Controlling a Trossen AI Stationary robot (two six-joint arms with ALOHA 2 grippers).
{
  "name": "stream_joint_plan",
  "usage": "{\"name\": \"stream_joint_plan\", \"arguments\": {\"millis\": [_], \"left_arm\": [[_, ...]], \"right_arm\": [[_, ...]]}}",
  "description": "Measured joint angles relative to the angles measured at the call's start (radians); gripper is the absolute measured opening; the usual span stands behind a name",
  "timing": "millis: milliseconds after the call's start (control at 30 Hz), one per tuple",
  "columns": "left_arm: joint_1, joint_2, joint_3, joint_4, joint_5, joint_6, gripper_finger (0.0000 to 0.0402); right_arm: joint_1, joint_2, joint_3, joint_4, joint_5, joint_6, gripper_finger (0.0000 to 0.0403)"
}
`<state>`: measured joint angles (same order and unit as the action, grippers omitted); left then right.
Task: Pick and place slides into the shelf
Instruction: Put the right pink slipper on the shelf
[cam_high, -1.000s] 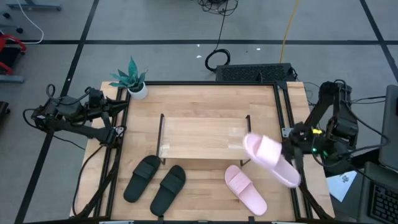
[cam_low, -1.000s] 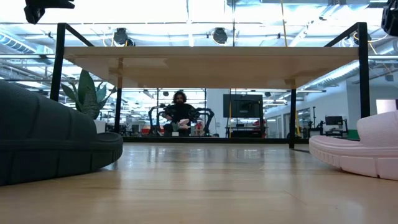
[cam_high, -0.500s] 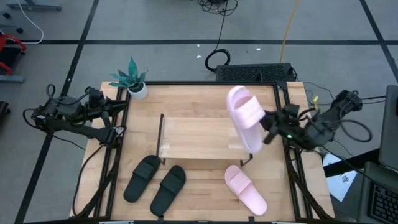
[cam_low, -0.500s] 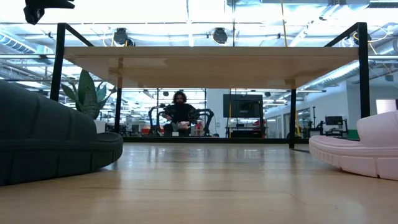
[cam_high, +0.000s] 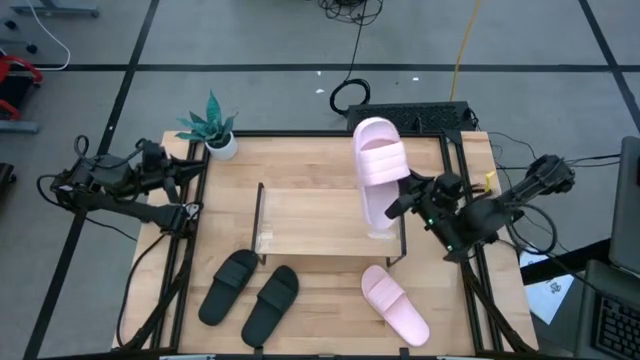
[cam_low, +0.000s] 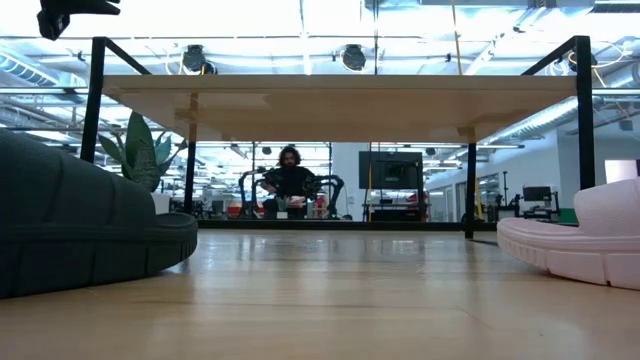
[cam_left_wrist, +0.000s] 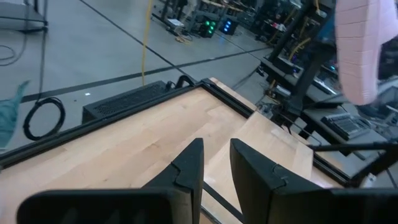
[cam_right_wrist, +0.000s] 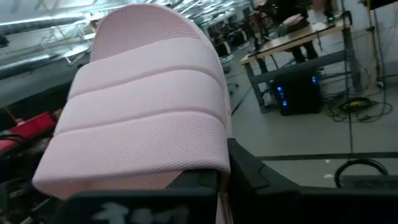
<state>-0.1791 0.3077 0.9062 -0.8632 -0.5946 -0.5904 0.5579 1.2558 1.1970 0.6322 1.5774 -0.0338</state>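
One pale pink slide (cam_high: 378, 170) hangs in the air over the right end of the shelf (cam_high: 320, 222), its length running from the near side to the far side. My right gripper (cam_high: 399, 201) is shut on it from the table's right. The second pink slide (cam_high: 395, 305) lies sole-down on the table in front of the shelf, and so do the two black slides (cam_high: 228, 287) (cam_high: 271, 300). In the low view the shelf's top board (cam_low: 330, 100) stands above a black slide (cam_low: 80, 230) and a pink slide (cam_low: 575, 245). My left gripper (cam_left_wrist: 216, 163) waits at the table's left edge, open by a narrow gap. My right gripper holds the raised pink slide by its right side edge (cam_high: 390, 198), on the near side of the strap (cam_right_wrist: 149, 106). The fingers come in about level from the table's right and lie across the slide. The slide is lifted clear of the shelf. The slide and the gripper hide the exact place of contact.
A small potted plant (cam_high: 213, 130) stands at the far left corner of the table. A black box (cam_high: 410, 117) and a cable coil (cam_high: 349, 97) lie beyond the far edge. A person (cam_low: 289, 180) sits far off in the room behind the table.
My right gripper has swung up from beside the shelf's near right corner toward the far edge and then left over the shelf's right end. The pink slide went with it. It has turned from lying slantwise to running near-to-far. The left arm kept still.
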Motion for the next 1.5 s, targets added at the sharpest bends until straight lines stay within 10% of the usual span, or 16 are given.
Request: {"name": "stream_joint_plan", "arguments": {"millis": [200, 467, 1067, 1367, 1500], "left_arm": [[0.000, 0.000, 0.000, 0.000, -0.077, -0.049, 0.0076], [0.000, 0.000, 0.000, 0.000, -0.093, -0.071, 0.0076], [0.000, 0.000, 0.000, 0.000, -0.046, -0.055, 0.0076], [0.000, 0.000, 0.000, 0.000, -0.042, -0.044, 0.0076], [0.000, 0.000, 0.000, 0.000, -0.031, -0.062, 0.0076]], "right_arm": [[0.011, 0.057, 0.001, 0.494, -0.002, -0.494, 0.0000], [-0.003, 0.057, 0.001, 0.525, -0.003, -0.563, 0.0000], [0.013, 0.104, -0.150, 0.493, -0.005, -0.090, 0.0000], [-0.002, 0.210, 0.233, 0.456, -0.007, -0.706, 0.0000], [-0.049, 0.246, 0.508, 0.139, -0.010, -0.844, 0.0000]]}}
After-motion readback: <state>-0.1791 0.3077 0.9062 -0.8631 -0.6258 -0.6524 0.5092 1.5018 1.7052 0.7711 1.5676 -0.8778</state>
